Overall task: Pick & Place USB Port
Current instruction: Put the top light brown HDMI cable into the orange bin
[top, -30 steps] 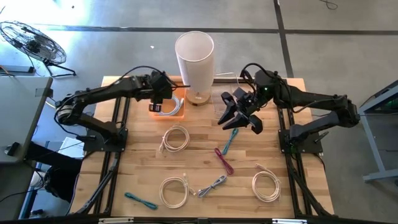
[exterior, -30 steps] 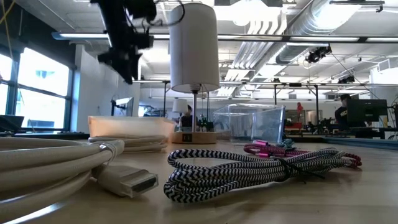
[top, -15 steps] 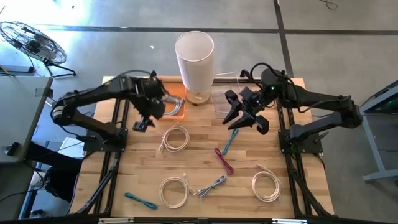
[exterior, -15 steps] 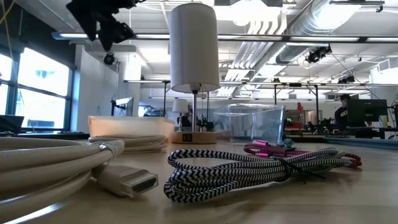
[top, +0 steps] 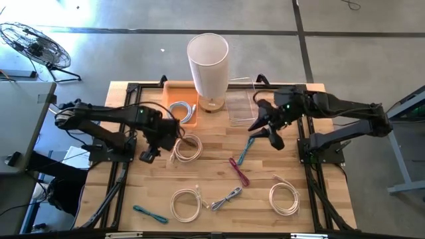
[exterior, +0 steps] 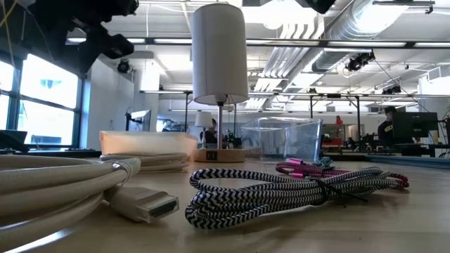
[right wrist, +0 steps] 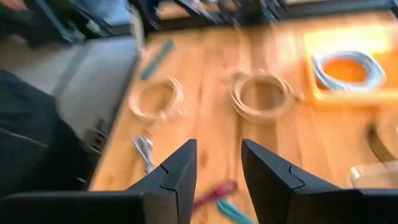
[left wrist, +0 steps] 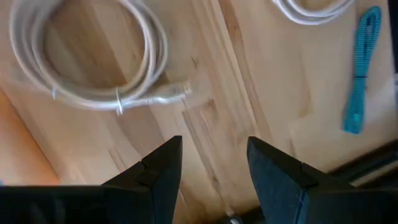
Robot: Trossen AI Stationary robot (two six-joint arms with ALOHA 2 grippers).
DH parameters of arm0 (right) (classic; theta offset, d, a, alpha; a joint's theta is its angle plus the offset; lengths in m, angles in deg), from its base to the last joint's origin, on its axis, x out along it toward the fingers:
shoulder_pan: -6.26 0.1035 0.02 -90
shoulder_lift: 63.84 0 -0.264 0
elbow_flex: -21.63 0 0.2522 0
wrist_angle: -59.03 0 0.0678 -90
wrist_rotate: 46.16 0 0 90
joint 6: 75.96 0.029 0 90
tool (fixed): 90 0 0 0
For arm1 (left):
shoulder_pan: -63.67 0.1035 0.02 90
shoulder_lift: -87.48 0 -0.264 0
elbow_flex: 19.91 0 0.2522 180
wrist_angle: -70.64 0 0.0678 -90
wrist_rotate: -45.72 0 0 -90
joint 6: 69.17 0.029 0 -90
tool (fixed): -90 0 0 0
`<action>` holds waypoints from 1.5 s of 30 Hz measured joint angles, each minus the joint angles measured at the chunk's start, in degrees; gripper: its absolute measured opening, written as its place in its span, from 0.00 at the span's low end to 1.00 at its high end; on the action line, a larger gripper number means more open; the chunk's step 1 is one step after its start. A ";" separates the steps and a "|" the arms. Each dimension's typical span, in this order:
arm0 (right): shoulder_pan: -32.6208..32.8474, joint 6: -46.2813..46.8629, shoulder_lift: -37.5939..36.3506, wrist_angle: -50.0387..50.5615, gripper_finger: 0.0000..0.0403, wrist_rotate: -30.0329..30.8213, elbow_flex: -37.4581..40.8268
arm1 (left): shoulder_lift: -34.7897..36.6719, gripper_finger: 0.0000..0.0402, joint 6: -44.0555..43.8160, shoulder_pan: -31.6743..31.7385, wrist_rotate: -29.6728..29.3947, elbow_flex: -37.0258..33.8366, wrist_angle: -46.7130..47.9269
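Observation:
Several bundled cables lie flat on the wooden table (top: 133, 192). One white coil (top: 187, 147) lies near the middle, and another white coil (top: 180, 111) rests in the orange tray (top: 169, 89). A teal cable (top: 246, 150) and a pink cable (top: 239, 171) lie right of centre. My left gripper (top: 149, 153) hangs open above bare wood, just left of the middle white coil (left wrist: 93, 56), pointing steeply down. My right gripper (top: 267, 131) is open in the air above the table's far right part, near the teal cable. Neither gripper has anything between its fingers.
A tall white lamp (top: 208, 63) stands at the far middle, with a clear box (top: 239, 106) to its right. Along the near side lie a teal cable (top: 150, 214), a white coil (top: 186, 204), a striped cable (top: 227, 198) and a white coil (top: 284, 198).
My left gripper has swung from above the orange tray toward the table's near left, sunk a little and tipped to point down beside the middle white coil. My right gripper has shifted slightly toward the right edge and turned. No cable has moved.

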 joint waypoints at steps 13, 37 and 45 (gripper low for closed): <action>10.00 4.73 0.20 2.00 0.29 9.69 0.00 | -0.03 0.44 9.44 -8.80 -17.11 -7.98 -21.88; 18.45 12.11 0.21 0.31 0.29 16.41 0.00 | -19.45 0.44 11.77 -8.56 -19.36 -13.65 -35.46; 18.43 13.38 0.23 -0.77 0.29 16.65 0.00 | -23.56 0.26 11.98 -8.59 -18.16 -13.41 -35.41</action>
